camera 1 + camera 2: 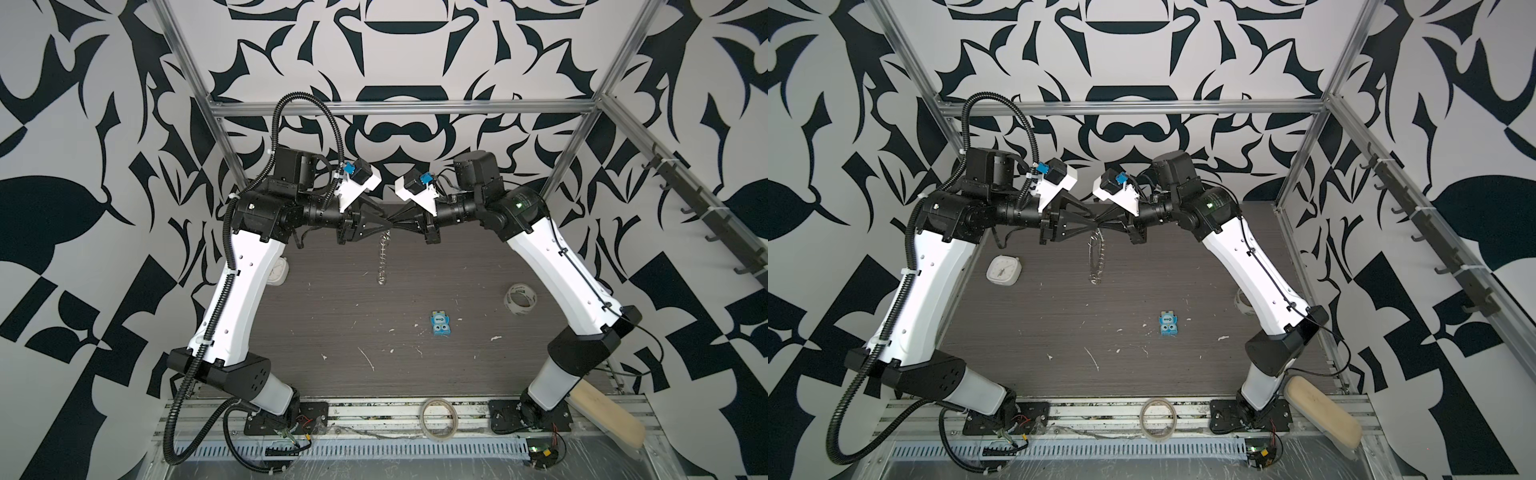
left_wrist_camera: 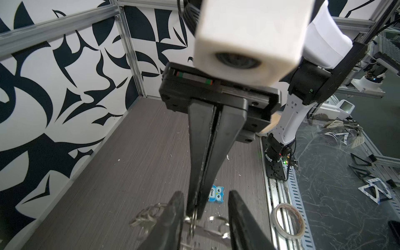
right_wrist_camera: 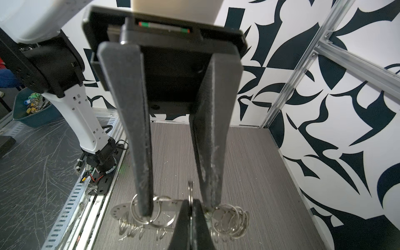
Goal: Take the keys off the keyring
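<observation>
Right hand (image 3: pixel 190 202) is clamped on one split ring (image 3: pixel 190 188). The keyring (image 1: pixel 384 257) dangles beneath it edge-on, long axis roughly level, running front to back. Left hand (image 2: pixel 205 193) straddles the disc, fingers apart. Under both, a blue packet (image 1: pixel 441 325) reads "One".

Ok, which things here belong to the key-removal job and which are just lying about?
Job: keyring, hanging between the grippers; right gripper shut on one of its split rings; left gripper open around it.
Lying about: blue packet; translucent tape roll; beige tape ring; white flecks; white rounded-square piece.
</observation>
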